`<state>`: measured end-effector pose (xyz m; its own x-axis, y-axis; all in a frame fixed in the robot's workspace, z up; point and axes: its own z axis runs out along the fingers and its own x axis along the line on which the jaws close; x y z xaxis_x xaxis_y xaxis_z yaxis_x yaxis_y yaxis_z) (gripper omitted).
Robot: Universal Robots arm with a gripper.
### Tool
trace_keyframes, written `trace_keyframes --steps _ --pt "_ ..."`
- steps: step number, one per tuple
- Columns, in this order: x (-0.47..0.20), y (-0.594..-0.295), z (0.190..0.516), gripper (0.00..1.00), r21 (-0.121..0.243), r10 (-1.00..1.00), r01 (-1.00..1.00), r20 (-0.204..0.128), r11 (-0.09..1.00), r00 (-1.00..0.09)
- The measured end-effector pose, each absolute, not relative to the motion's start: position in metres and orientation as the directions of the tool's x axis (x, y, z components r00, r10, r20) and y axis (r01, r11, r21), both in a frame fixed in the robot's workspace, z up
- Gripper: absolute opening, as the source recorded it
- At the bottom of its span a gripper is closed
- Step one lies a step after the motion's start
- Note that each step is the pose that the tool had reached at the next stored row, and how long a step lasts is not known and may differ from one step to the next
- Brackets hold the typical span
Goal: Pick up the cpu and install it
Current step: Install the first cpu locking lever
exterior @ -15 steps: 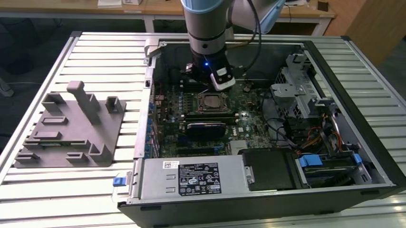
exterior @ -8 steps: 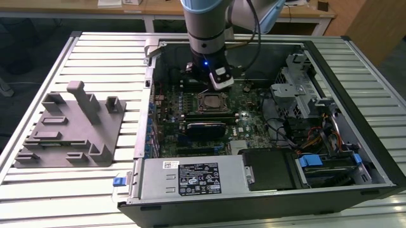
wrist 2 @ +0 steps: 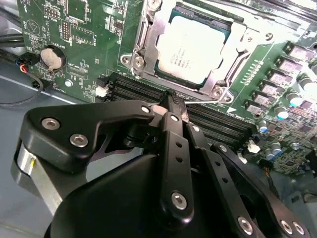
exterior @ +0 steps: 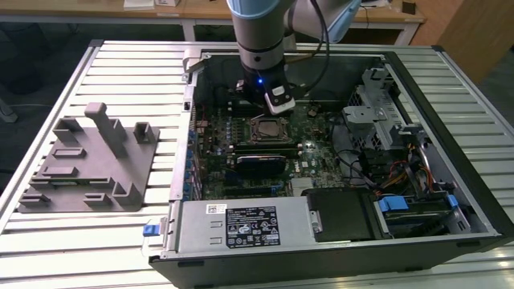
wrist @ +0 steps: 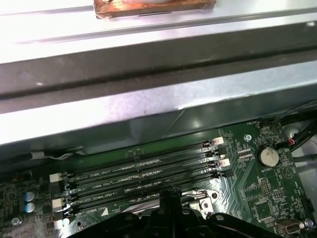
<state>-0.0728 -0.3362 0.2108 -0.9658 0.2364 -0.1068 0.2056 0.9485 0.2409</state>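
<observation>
Counts: 1 arm, 1 gripper, 1 cpu, 1 grey fixture, 1 open computer case, 4 memory slots, 1 coin cell.

Nearest in the exterior view is the slatted table [exterior: 120, 66]. The computer case [exterior: 321, 265] lies on it, open side up. A silver power supply box [exterior: 241, 226] sits along the case's near wall. The grey fixture [exterior: 88, 162] with its upright posts stands on the table at the exterior view's left, well apart from the case.

Farther in, on the green board, is a black block [exterior: 261, 161]. Just beyond it the cpu [exterior: 269, 129] is seated flat in its socket. In the second wrist view the cpu [wrist 2: 195, 44] shows a pale metal top framed by the socket's metal bracket.

Beyond the socket lie the 4 memory slots [wrist: 143, 173], parallel and side by side. The coin cell [wrist: 269, 157] is near one end of them.

Arm pose: the arm [exterior: 261, 30] comes down steeply from the far side into the case. The gripper [exterior: 277, 110] is low over the board at the far edge of the socket. In the second wrist view the gripper [wrist 2: 173, 103] has its two fingers pressed together with nothing between them. The tip points at the strip between the slots and the socket bracket, close to the cpu but off it. Contact with the board: cannot tell.
</observation>
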Motion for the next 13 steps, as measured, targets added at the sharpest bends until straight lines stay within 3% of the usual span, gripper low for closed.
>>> trace_keyframes --steps 6,13 --pt "-0.0728 -0.3361 0.2076 0.11 0.246 0.241 0.203 -0.135 0.948 -0.961" --pt "-0.0779 -0.3343 0.2054 0.11 0.248 0.254 0.214 -0.142 0.945 -0.957"
